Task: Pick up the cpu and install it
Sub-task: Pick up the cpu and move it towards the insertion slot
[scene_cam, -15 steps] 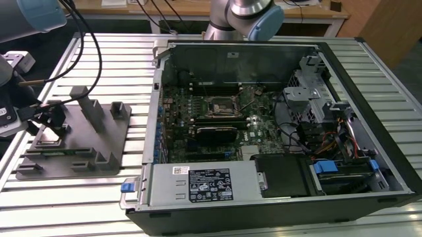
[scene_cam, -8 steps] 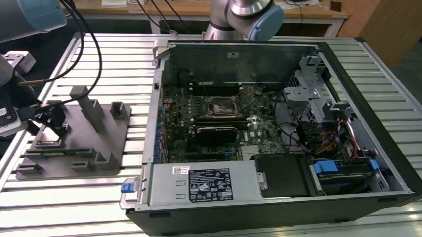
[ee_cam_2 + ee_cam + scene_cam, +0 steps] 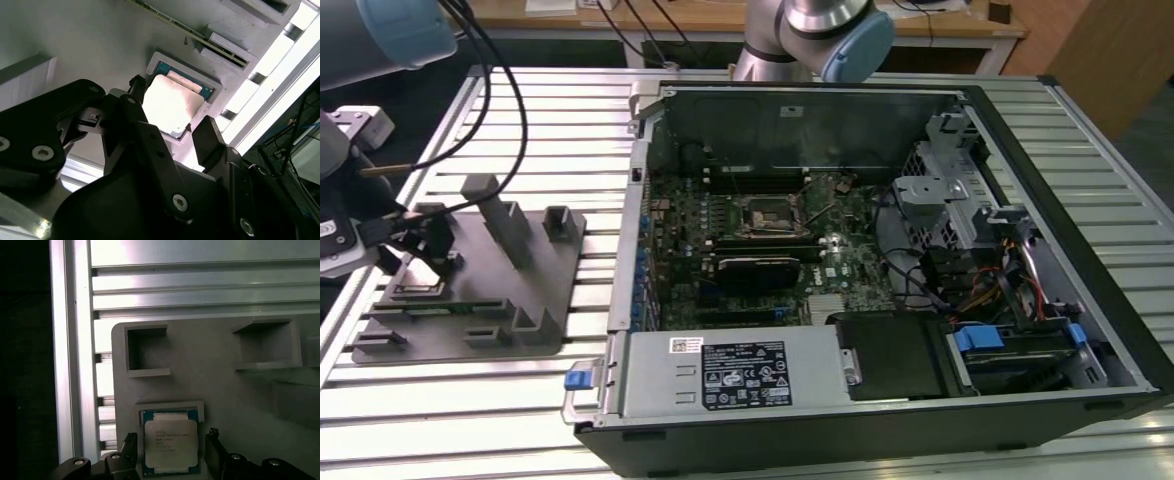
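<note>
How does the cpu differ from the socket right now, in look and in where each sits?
The cpu has a pale silvery top; the socket is black with a metal frame. The cpu lies flat in a recess of the grey tray; the socket sits inside the open case. The open gripper straddles the cpu, while the socket is far from it. Both are square.
</note>
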